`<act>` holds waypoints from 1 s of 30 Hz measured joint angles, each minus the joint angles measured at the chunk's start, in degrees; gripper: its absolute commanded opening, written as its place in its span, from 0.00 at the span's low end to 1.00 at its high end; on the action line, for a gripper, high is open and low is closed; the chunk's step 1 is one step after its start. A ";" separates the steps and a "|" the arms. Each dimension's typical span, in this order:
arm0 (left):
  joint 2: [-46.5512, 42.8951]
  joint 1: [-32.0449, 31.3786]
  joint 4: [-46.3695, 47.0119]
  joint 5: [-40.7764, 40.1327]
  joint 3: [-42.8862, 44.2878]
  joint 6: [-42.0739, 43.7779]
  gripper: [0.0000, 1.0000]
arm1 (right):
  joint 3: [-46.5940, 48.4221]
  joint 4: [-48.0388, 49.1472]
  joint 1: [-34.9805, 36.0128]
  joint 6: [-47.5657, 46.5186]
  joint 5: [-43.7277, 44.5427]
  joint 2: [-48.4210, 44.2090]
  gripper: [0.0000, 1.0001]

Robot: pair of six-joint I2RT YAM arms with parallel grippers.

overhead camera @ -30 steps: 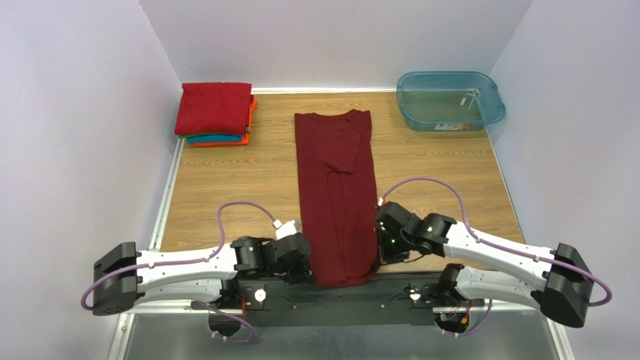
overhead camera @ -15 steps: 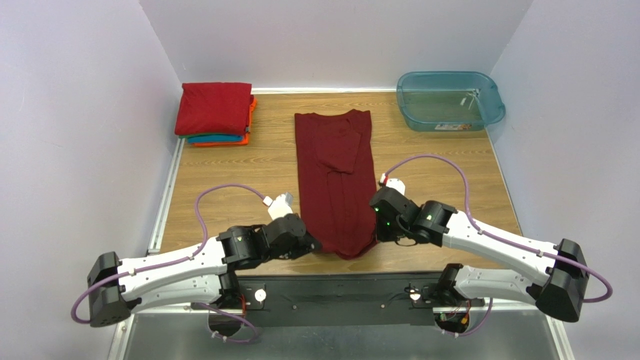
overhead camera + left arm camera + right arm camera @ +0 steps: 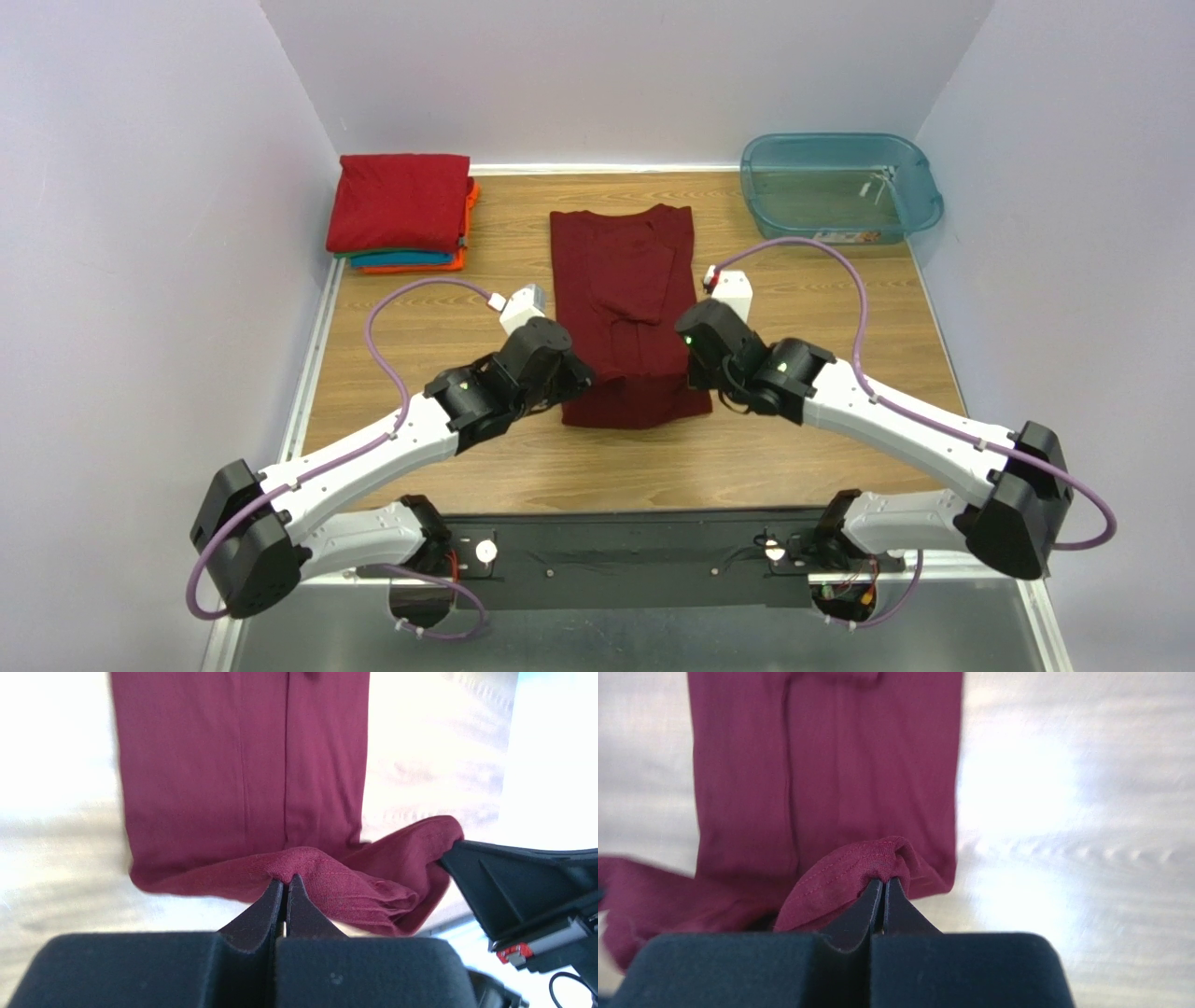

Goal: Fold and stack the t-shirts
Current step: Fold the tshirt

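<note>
The wooden counter (image 3: 842, 420) bears the maroon t-shirt (image 3: 624, 266) at its middle, near end lifted and doubled over. A stack of folded t-shirts (image 3: 403, 207) lies far left, a teal tub (image 3: 839, 189) far right. The left pincer (image 3: 284, 885) and right pincer (image 3: 884, 885) each clamp one near corner of the maroon cloth

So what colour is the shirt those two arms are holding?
The shirt is plain dark maroon, with no pattern. It shows best in the top external view.
</note>
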 measured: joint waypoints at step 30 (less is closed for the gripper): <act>17.79 16.37 8.96 2.86 10.36 15.56 0.00 | 12.11 11.67 -14.95 -10.32 -3.65 19.39 0.01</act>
